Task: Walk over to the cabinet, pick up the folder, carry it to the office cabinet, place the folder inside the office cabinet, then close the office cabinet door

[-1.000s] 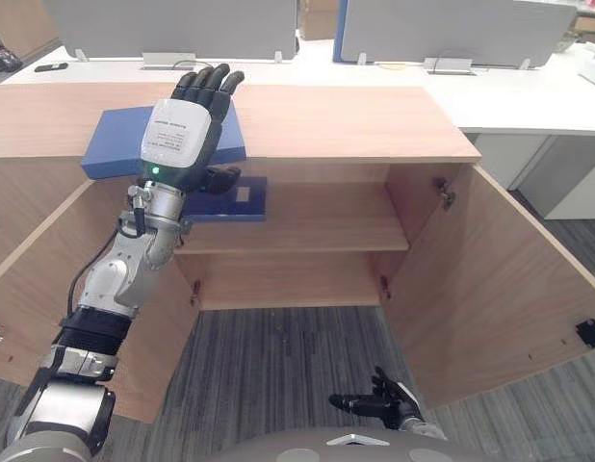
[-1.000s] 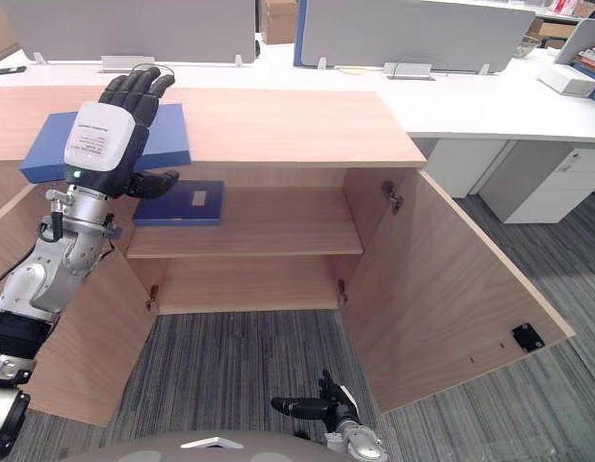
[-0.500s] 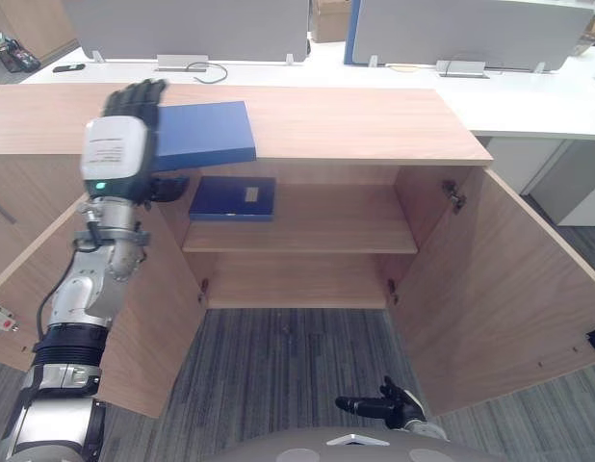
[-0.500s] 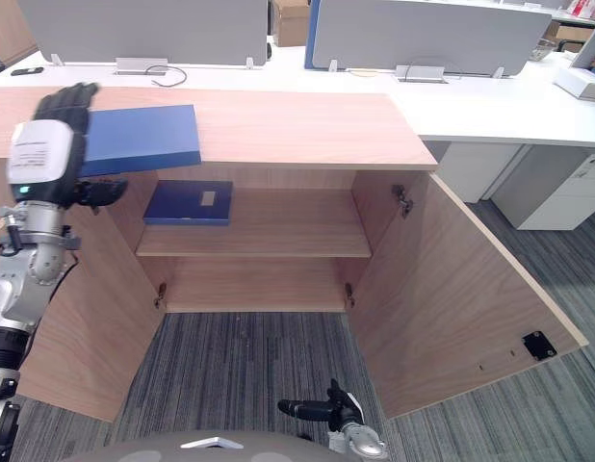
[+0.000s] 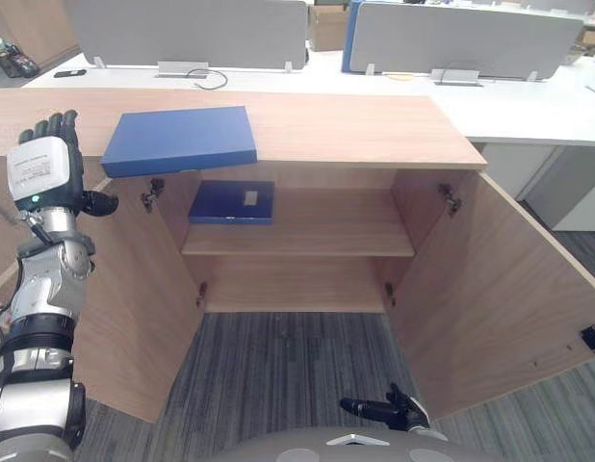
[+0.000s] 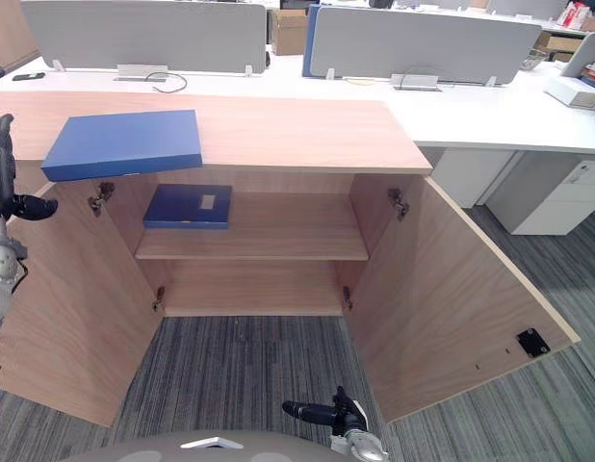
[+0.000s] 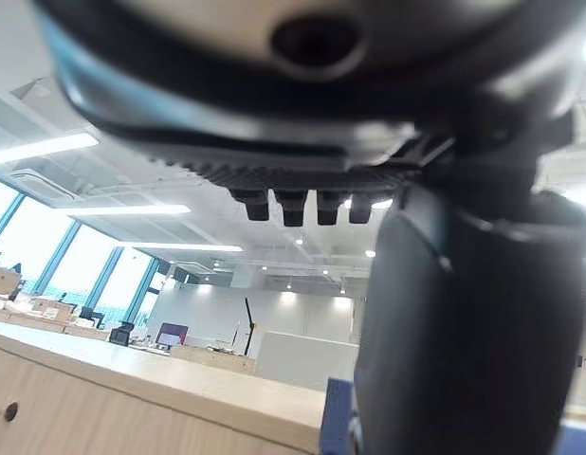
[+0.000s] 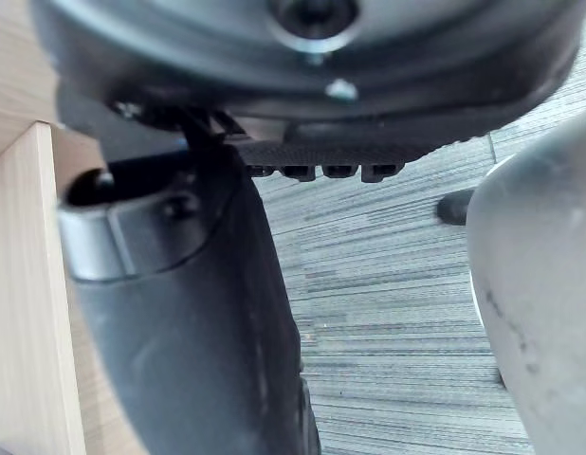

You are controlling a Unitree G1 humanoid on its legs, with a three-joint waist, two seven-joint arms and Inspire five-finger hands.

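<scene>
Wooden cabinet top [image 5: 355, 120] carries the folder [image 5: 179, 140]; left hand [image 5: 45, 168] fingers apart, empty, right hand [image 5: 399, 412] seemingly relaxed

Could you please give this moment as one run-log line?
folder on cabinet top, unheld | left hand open, raised left of it, apart | right hand open, low | doors open

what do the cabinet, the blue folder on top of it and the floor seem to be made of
Cabinet: likely wood-grain laminated board, matte light tan; even grain, thin flat door panels. Blue folder: probably card or plastic-covered board, smooth and matte; it lies flat with straight, crisp edges. Floor: seems carpet, grey with dark streaks, no shine.
</scene>
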